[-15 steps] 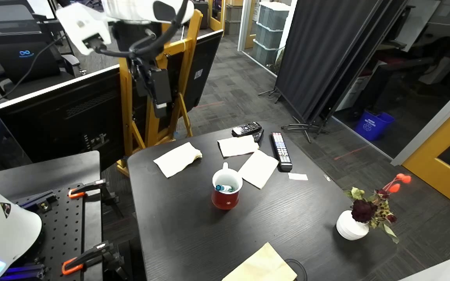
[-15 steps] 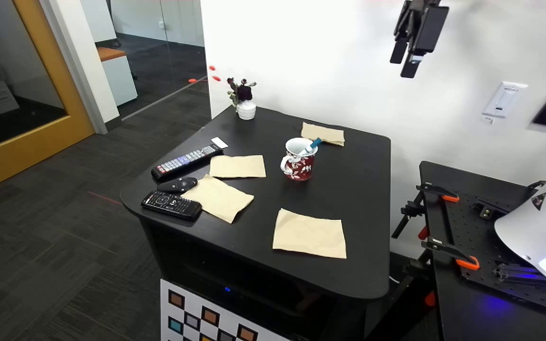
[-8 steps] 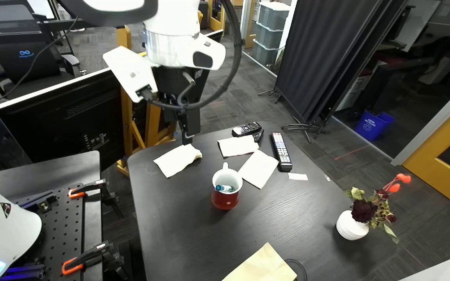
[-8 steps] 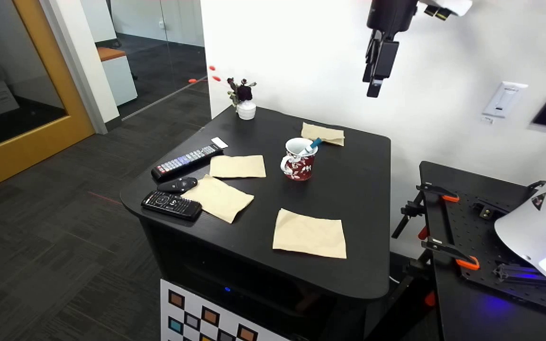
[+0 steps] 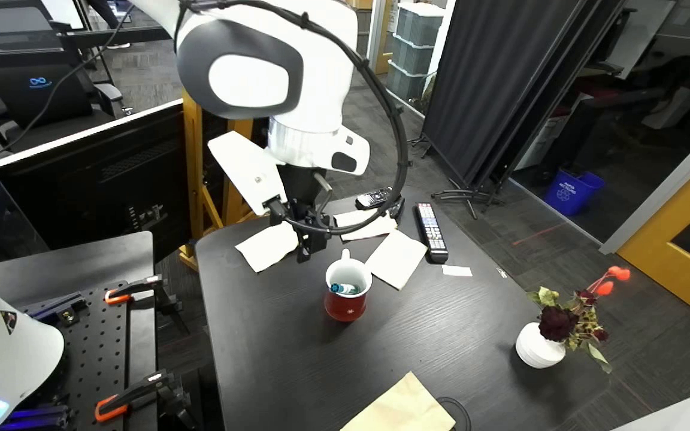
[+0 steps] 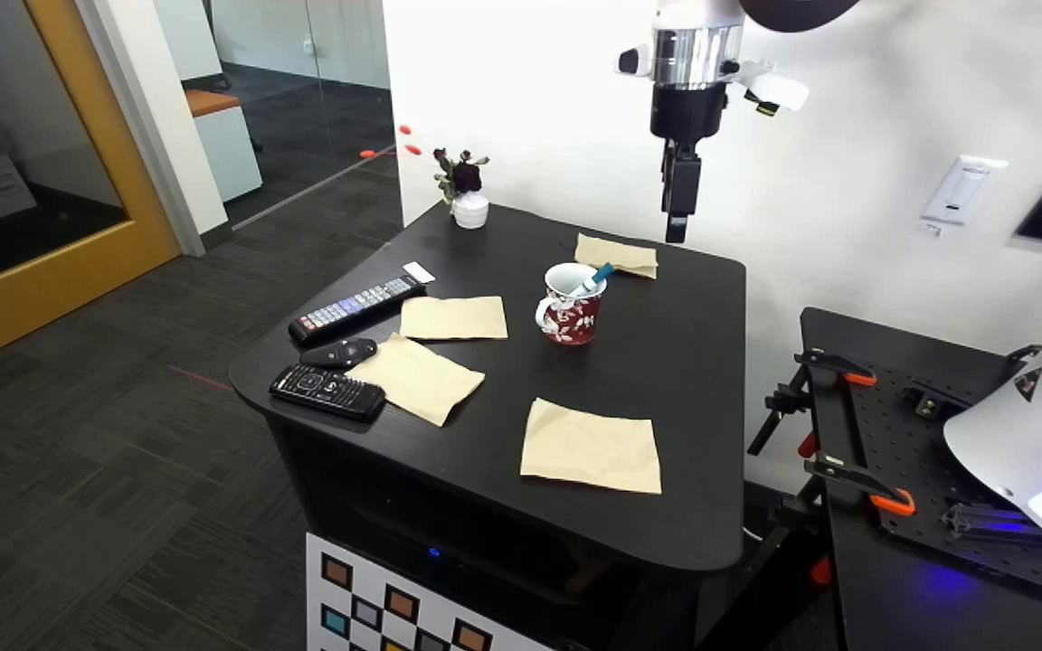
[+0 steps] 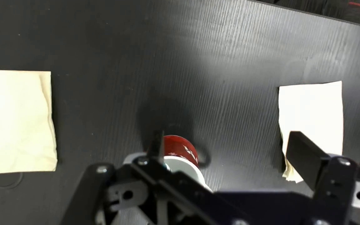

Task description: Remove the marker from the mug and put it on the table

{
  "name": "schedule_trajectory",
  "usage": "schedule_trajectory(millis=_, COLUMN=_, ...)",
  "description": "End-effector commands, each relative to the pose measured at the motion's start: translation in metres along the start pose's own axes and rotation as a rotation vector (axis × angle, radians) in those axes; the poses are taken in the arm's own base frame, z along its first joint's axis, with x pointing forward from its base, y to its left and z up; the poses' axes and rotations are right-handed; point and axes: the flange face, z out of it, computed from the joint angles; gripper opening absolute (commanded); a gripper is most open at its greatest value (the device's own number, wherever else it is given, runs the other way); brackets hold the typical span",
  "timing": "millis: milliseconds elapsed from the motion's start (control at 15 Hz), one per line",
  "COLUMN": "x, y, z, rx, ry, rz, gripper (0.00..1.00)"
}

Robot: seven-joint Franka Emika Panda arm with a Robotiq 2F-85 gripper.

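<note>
The red mug with a white inside (image 5: 345, 307) stands upright on the dark table (image 5: 273, 353); it also shows in an exterior view (image 6: 573, 324). The marker (image 6: 595, 278), with a teal end and a white body, leans in the mug with its teal end above the rim. It also shows inside the mug in an exterior view (image 5: 346, 289). My gripper (image 6: 676, 228) is in the air above the table, beside and higher than the mug. In the wrist view my gripper (image 7: 227, 137) is open with nothing between its fingers. Its left finger covers part of the mug (image 7: 180, 149) and most of the marker.
Several folded napkins lie around the mug, such as a near one (image 6: 591, 448) and a far one (image 6: 616, 255). Remotes (image 6: 358, 309) and a white card (image 6: 419, 271) lie along a table edge. A white flower vase (image 6: 470, 211) stands at a corner.
My gripper has come down from high up and moved over the table towards the mug. The mug and marker have not moved.
</note>
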Motion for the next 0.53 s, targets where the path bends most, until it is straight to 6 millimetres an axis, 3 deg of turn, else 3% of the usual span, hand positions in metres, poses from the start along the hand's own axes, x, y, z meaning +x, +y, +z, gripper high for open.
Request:
schedule_trajectory(millis=0, x=0.026, y=0.016, z=0.02, rx=-0.012, ry=-0.009, rz=-0.005, gripper=1.0)
schedule_trajectory(millis=467, x=0.058, y=0.043, z=0.051, rx=-0.017, ry=-0.036, rz=0.039, gripper=1.0)
